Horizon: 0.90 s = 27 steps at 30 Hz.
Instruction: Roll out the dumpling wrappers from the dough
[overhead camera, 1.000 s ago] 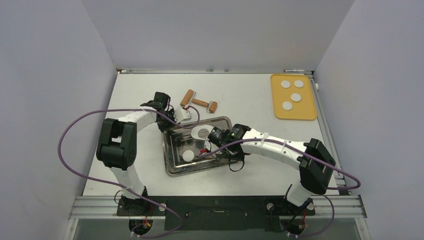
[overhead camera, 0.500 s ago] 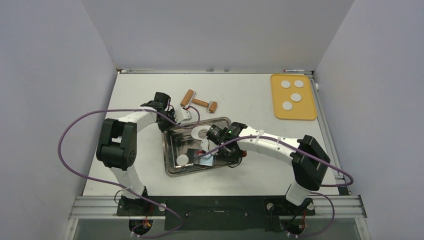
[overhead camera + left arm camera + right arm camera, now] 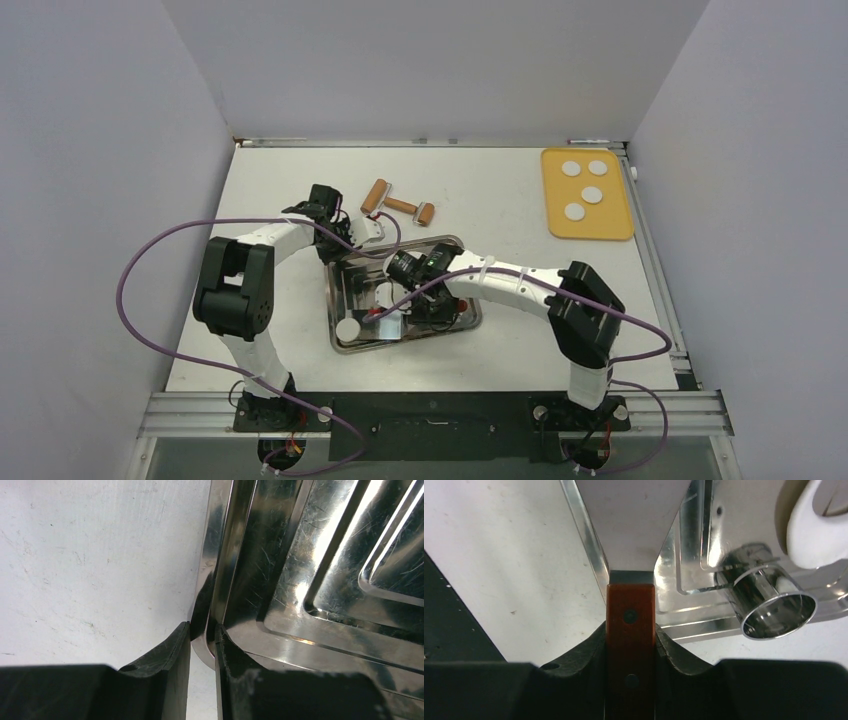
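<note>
- Surface: a white table (image 3: 500, 200), scuffed and specked where my wrist cameras see it close up. Plain pale grey walls (image 3: 420, 60) box it in on three sides.
- Left gripper (image 3: 202, 645): jaws closed on the rim of the metal tray (image 3: 212, 570) at a corner. One finger is outside on the table side, the other inside. The polished, scratched tray floor spreads ahead and to the right of these jaws.
- Right gripper (image 3: 630, 645): jaws closed on the red-brown wooden handle of a scraper (image 3: 630, 620). Its flat grey blade runs straight ahead of the jaws, over the tray rim.
- Dumpling wrappers (image 3: 592, 194): four small white discs on a yellow board (image 3: 615, 225), well off to the right of and beyond my right jaws, at the table's far right corner. They lie flat, faces up, apart from one another. Being round, they show no long axis. The board's long side runs away from my bases.
- One more white disc (image 3: 347, 328) sits at the tray's near-left corner, out past the blade. I cannot tell if it rests on the blade.
- Just right of my right jaws is a shiny metal ring cutter (image 3: 774, 612), with the white dough sheet (image 3: 819, 525) ahead of it.
- A wooden roller (image 3: 398, 204) lies on the table just beyond my left jaws.
</note>
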Tool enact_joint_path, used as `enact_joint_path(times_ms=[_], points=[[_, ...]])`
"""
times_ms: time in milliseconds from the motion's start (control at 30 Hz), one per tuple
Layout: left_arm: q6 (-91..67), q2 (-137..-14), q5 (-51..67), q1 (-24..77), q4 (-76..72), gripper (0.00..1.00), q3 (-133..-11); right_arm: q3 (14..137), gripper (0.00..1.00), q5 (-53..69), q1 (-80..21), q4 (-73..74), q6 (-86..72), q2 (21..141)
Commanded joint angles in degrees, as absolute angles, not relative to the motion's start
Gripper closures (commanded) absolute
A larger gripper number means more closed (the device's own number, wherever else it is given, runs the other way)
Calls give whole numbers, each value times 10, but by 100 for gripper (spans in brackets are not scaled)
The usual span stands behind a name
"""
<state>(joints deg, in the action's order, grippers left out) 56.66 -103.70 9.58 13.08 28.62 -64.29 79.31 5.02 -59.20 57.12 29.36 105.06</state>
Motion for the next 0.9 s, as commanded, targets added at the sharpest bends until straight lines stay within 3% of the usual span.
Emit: enact_joint_path(times_ms=[0,300,500,867], points=[[571,-1028,117,139,284,100,-639,825,92,80,-606,587,322,1049],[567,-1029,119,139,287,100,-641,803,92,109,-601,520,315,1044],[570,-1025,115,139,287,100,-641,721,92,207,-539,432,286,977],[602,-1038,123,140,295,100,-664,651,92,194,-519,369,269,901]])
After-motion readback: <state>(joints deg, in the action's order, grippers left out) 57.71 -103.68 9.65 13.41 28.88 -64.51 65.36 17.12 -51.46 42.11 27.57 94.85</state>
